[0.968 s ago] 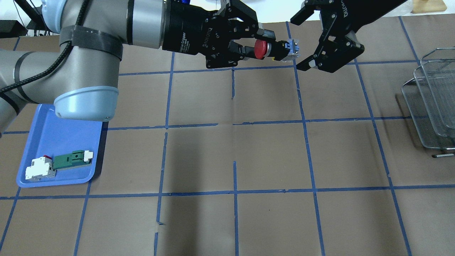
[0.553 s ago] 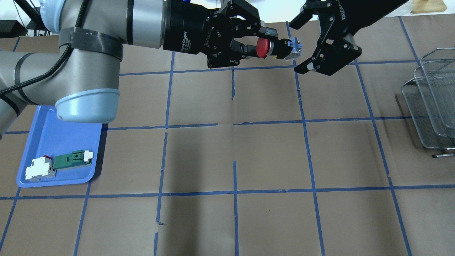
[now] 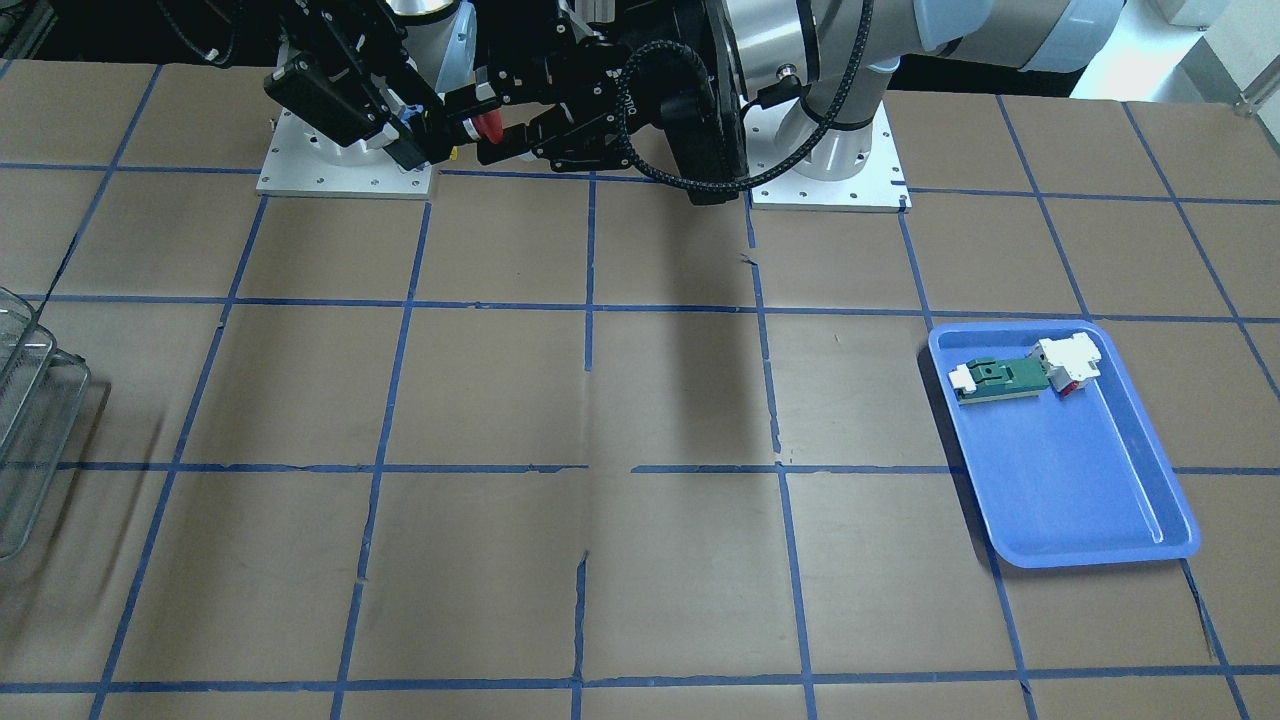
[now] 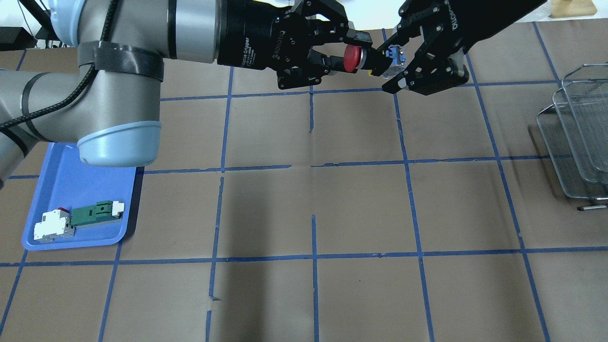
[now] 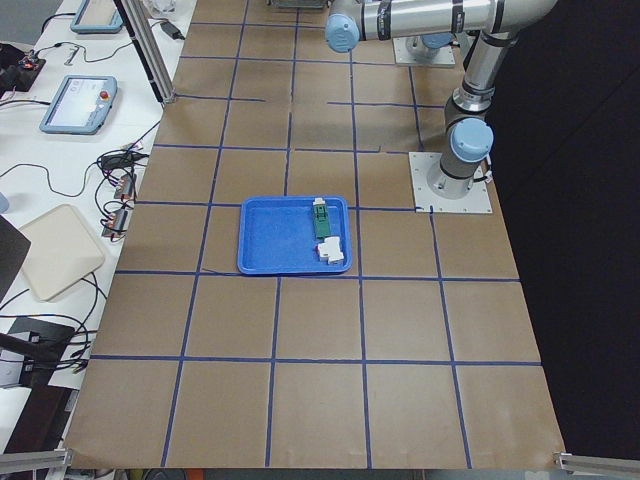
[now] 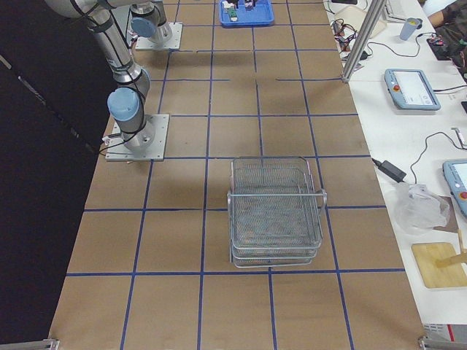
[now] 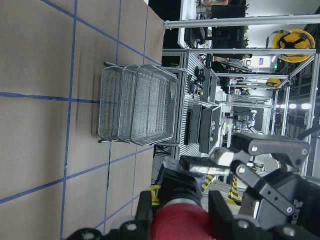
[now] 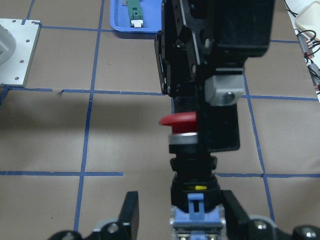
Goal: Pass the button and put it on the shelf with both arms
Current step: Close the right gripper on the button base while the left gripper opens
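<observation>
With left gripper [image 4: 354,51], pinching the button [image 4: 365,59] by its red-head end, held above the table [image 4: 361,209] toward 12 o'clock of the overhead view, bluish base pointing to 3 o'clock. With right gripper [image 4: 390,66], fingers [image 8: 131,212] parted and set either side of that bluish base, close beside it, grip not visibly completed. Elsewhere on the table: shelf [image 4: 577,137] at 3 o'clock by the edge, blue tray [image 4: 71,175] at 8 o'clock carrying green-and-white connector piece [image 4: 95,213] and a white part [image 4: 52,225].

- Left gripper [image 4: 348,50], black body, overhead view: white "ROBOTIQ", with "…Gripper" beside it.
- Right gripper [image 4: 393,64], overhead view: white "ROBOTIQ" lettering upside down, partly cut off.
</observation>
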Tool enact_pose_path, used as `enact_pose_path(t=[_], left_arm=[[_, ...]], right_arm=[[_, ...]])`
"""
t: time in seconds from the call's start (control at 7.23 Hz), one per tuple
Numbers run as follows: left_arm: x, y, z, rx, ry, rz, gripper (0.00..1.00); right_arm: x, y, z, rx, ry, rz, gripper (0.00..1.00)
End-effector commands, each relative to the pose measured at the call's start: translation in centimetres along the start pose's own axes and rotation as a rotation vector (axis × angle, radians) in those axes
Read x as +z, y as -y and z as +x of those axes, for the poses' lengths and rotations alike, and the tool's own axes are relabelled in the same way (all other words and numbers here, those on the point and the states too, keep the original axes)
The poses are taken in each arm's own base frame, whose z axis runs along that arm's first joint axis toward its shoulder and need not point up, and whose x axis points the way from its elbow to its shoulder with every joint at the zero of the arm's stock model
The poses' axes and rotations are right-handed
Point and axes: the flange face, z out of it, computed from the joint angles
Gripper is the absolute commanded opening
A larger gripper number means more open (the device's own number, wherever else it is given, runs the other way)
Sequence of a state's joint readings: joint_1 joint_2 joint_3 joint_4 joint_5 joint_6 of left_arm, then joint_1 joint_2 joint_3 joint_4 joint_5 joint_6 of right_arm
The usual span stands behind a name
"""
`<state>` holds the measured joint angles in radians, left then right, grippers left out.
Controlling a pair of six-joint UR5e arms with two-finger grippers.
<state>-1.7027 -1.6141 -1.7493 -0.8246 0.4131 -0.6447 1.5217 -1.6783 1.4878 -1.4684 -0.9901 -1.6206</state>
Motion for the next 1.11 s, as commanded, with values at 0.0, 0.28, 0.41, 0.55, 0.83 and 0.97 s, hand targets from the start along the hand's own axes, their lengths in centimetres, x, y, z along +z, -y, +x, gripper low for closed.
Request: enact_pose_path(t=[0.0,0.28,0.41,0.55,0.83,0.97], left_arm=[[-0.1,-0.1,0.3,-0.003,-0.002,0.002,0.00],[-0.1,-0.1,0.4,-0.037,-0.012,-0.005,1.00],[-0.3,-0.1,0.8,-0.042,-0.015,-0.003,1.00],[-0.4,0.0,0.8,-0.042,-0.017,-0.002,1.00],[-1.8,0.5,1.9,-0.006,-0.017,0.035,1.00],[-2.6,1.4,2.9,0.008,-0.010,0.058,1.00]], right_arm=[[-0.1,-0.1,0.0,-0.010,-0.003,-0.021,0.00],[-0.2,-0.1,-0.1,-0.011,-0.004,-0.019,0.00],[-0.2,0.0,-0.1,-0.011,-0.005,-0.015,0.00],[-0.2,0.0,-0.1,-0.009,-0.005,-0.013,0.00],[0.2,-2.4,1.3,0.039,-0.004,-0.045,0.00],[-0.9,-8.0,3.3,0.131,-0.017,-0.177,0.00]])
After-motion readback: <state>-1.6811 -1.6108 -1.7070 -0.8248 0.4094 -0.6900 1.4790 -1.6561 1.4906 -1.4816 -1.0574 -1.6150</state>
